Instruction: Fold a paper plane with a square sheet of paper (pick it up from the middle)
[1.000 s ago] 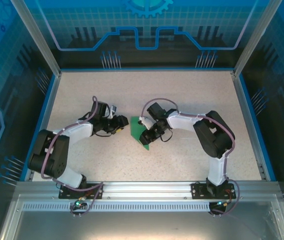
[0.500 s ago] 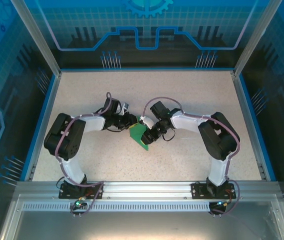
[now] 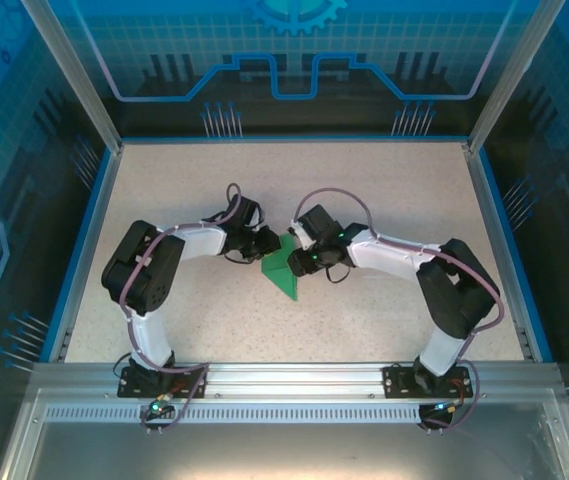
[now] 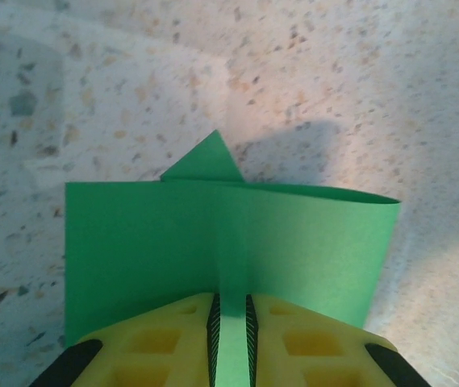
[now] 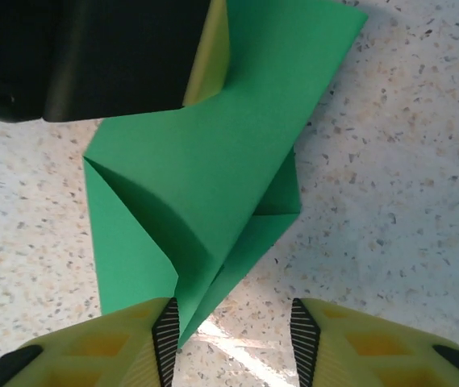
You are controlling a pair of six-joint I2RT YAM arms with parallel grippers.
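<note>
Green sheet (image 3: 282,270), part-folded, sits mid-bench (image 3: 384,190). From above it is a narrow wedge, tip toward 5 o'clock, broad end toward 12. The layers are loose rather than pressed flat: one flap bows in a soft curl and a small triangle pokes out behind.

Left hand (image 3: 269,247) is at the sheet's 11 o'clock, part open over the paper, which shows through the gap between its fingers. This reads as the lead-up to an anchor grip, to hold the sheet so the layers can be worked.

Right hand (image 3: 300,262) is at 2 o'clock, fingers apart. The paper's pointed edge lies against one pad (image 5: 165,339); the other is over bare bench. Probably lining up to take or press that edge. No plane shape yet.
</note>
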